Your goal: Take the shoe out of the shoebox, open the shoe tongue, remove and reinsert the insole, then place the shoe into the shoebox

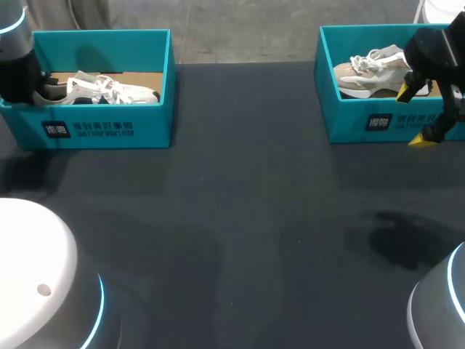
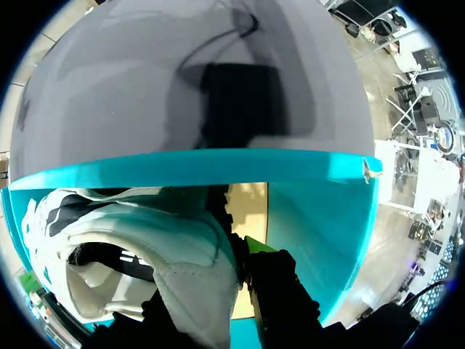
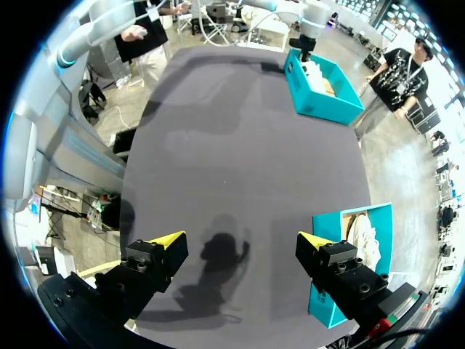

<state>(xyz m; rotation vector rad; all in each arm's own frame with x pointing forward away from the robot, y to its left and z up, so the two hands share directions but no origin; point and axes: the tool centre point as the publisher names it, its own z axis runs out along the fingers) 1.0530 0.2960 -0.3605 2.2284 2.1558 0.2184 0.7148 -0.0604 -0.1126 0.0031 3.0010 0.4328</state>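
Note:
A white shoe (image 1: 109, 89) with black trim lies in the teal shoebox (image 1: 109, 127) at the table's far left. My left arm (image 1: 18, 73) comes down into that box at the shoe's heel end. In the left wrist view my left gripper (image 2: 218, 283) is shut on the heel of the white shoe (image 2: 145, 240), inside the shoebox's teal wall (image 2: 218, 169). One yellow-green fingertip (image 2: 256, 247) shows on the heel's outer side. My right gripper (image 1: 413, 115) hangs open and empty in front of the right-hand box; from its wrist, the gripper (image 3: 241, 243) has bare table beneath it.
A second teal shoebox (image 1: 363, 120) at the far right holds a beige shoe (image 1: 370, 69); that box (image 3: 356, 247) stands close beside my right gripper. Dark table spreads between the two boxes and toward the front edge.

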